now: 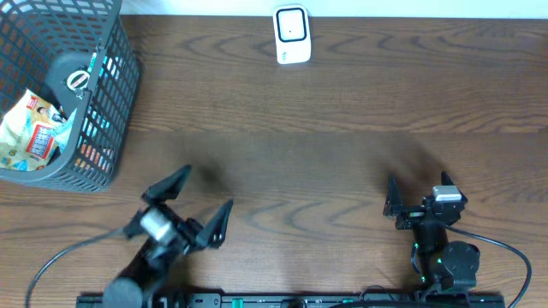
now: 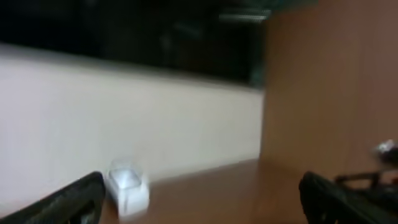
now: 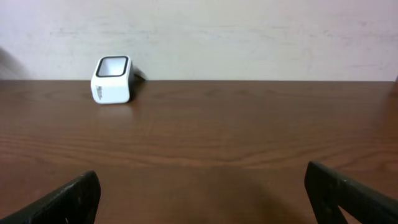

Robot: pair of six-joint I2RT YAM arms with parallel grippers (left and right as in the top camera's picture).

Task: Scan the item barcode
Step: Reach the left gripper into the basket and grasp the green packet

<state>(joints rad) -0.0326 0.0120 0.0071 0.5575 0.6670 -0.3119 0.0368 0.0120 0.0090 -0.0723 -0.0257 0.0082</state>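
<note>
Overhead gives you the relation that matters: the crinkled yellow-and-white snack packet with red print (image 1: 28, 130) lies inside the dark grey wire-mesh basket (image 1: 116, 94) at the far-left corner of the brown wood-grain tabletop (image 1: 325, 128), at the basket's near end. The left arm (image 1: 157, 228) is clearly the nearer one; the packet sits ahead and to its left, and nothing stands between them but the basket wall.

Its jaws are spread wide and empty. They point away to the right of the basket, more toward the small white box-shaped scanner with the dark window (image 1: 291, 36) at the far edge, so I judge you must swing left and come in over the rim. The packet's long axis I cannot tell — it is crumpled and half hidden.

The right arm (image 1: 437, 235) sits well apart, jaws also spread and holding nothing, facing the scanner.
</note>
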